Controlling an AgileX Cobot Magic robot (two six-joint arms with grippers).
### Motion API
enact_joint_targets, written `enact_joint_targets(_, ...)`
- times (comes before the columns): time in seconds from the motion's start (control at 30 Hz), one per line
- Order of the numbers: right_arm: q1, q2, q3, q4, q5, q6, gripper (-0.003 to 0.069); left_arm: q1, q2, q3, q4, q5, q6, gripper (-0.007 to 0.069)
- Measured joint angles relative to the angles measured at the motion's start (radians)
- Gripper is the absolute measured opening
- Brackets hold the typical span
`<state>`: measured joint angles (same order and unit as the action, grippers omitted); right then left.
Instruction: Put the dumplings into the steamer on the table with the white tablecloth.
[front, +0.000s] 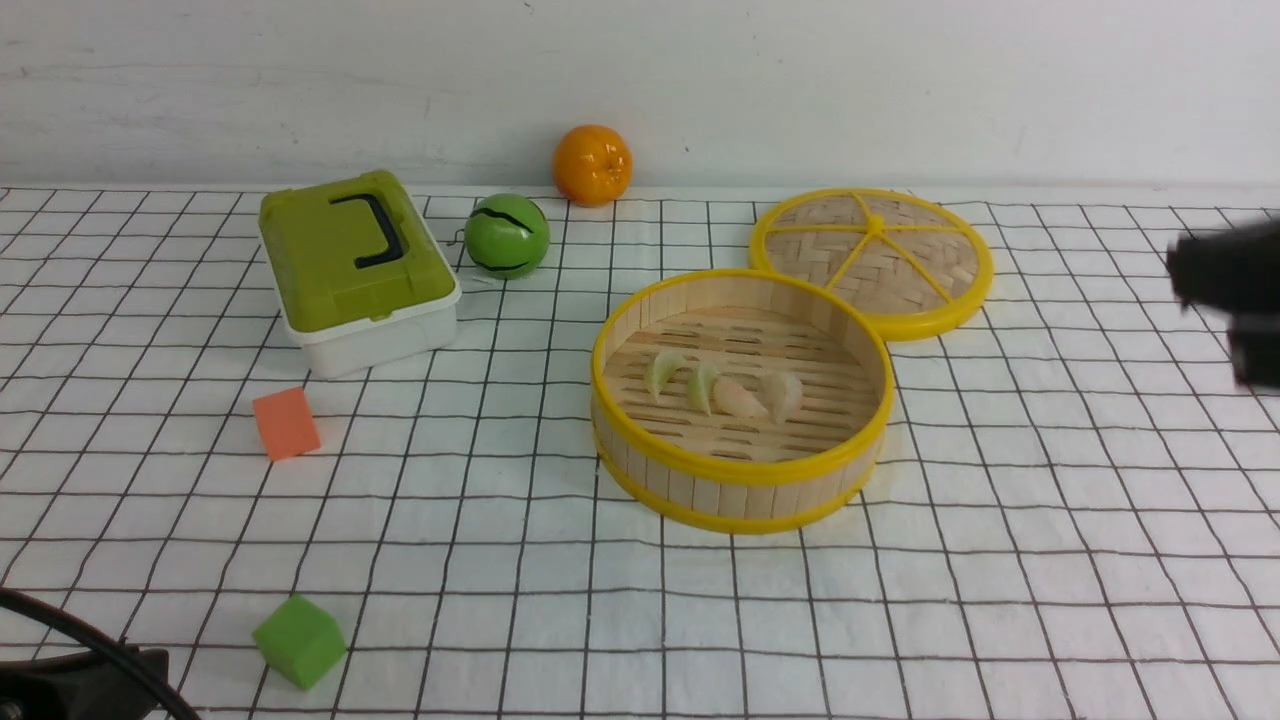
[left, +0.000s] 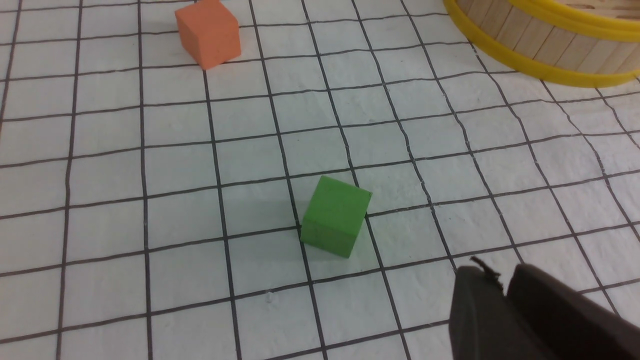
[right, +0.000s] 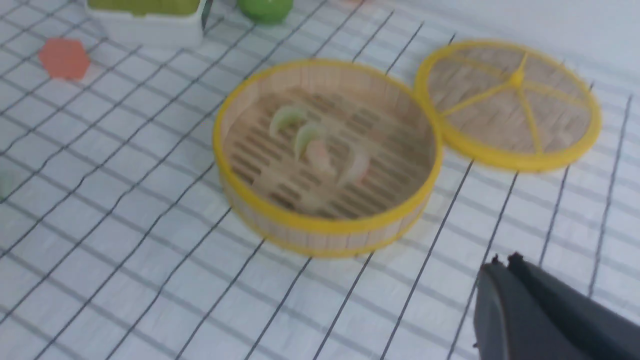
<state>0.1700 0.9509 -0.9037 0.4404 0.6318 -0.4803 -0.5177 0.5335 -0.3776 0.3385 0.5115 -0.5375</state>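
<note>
The steamer (front: 740, 470) stands right of centre on the white grid tablecloth (front: 1000, 560). Several dumplings lie in a row on its slatted floor: two pale green ones (front: 664, 371) (front: 704, 386) and two pinkish-white ones (front: 741, 397) (front: 784, 393). They also show, blurred, in the right wrist view (right: 320, 145), inside the steamer (right: 325, 225). My right gripper (right: 502, 262) is shut and empty, above the cloth to the steamer's right; it shows blurred at the front view's right edge (front: 1225, 290). My left gripper (left: 495, 275) is shut and empty near the front left, apart from the steamer's wall (left: 545, 45).
The woven lid (front: 872, 255) lies behind the steamer, touching its rim. A green-lidded box (front: 355, 265), a green ball (front: 507, 235) and an orange (front: 592, 164) stand at the back. An orange cube (front: 286, 423) and a green cube (front: 299, 640) lie at the left.
</note>
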Motion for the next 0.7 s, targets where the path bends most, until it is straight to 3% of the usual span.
enact_joint_targets(0.3,0.000,-0.137,0.340,0.000,0.001,0.000,-0.0008,0.000,0.000,0.000,0.000,0.000,0.000,0.0092)
enact_joint_targets(0.37,0.000,-0.178,0.392,-0.120,-0.003,0.001,-0.0008,0.000,0.000,0.000,0.000,0.000,0.000,0.0094)
enact_joint_targets(0.53,0.000,-0.313,0.429,-0.264,-0.036,0.074,-0.0007,0.000,0.000,0.000,0.000,0.000,0.000,0.0100)
enact_joint_targets(0.7,0.000,-0.493,0.551,-0.479,-0.232,0.218,-0.0006,0.000,0.000,0.000,0.000,0.000,0.000,0.0106)
